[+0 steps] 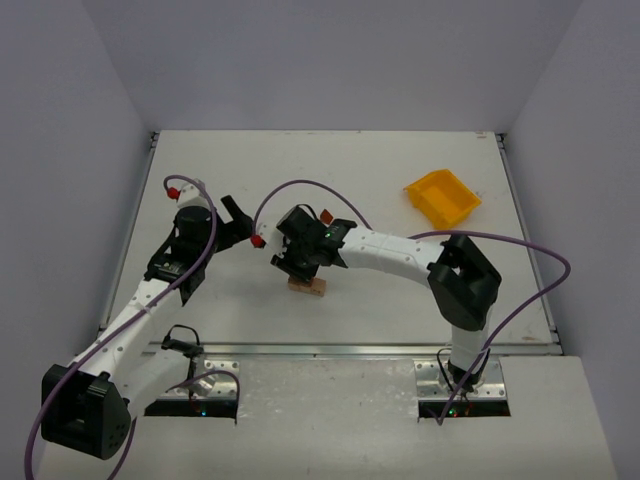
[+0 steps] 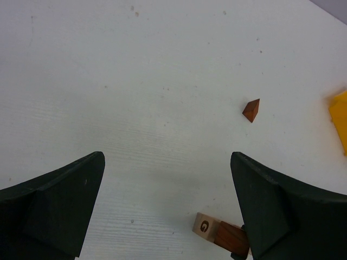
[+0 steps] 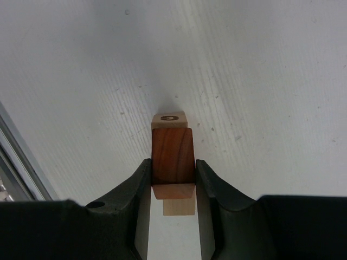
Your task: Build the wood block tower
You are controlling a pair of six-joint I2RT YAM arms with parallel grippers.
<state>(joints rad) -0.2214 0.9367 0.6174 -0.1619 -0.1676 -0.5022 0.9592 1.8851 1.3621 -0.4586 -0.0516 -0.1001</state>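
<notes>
**A:** Jaws first: my right gripper [image 3: 172, 169] pinches the reddish-brown block [image 3: 172, 151]. My left gripper [image 2: 167, 161] is spread and empty.

**B:** And the wood block tower [image 1: 307, 286]?

**A:** It's in the middle of the table [image 1: 350, 180], by the pale G block [image 3: 169, 119]. It's possibly unseated, so I'd square it and release slowly.

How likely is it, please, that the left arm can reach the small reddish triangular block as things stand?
Probably not: the triangular block lies off to the right of its open fingers, the right gripper standing between.
</notes>
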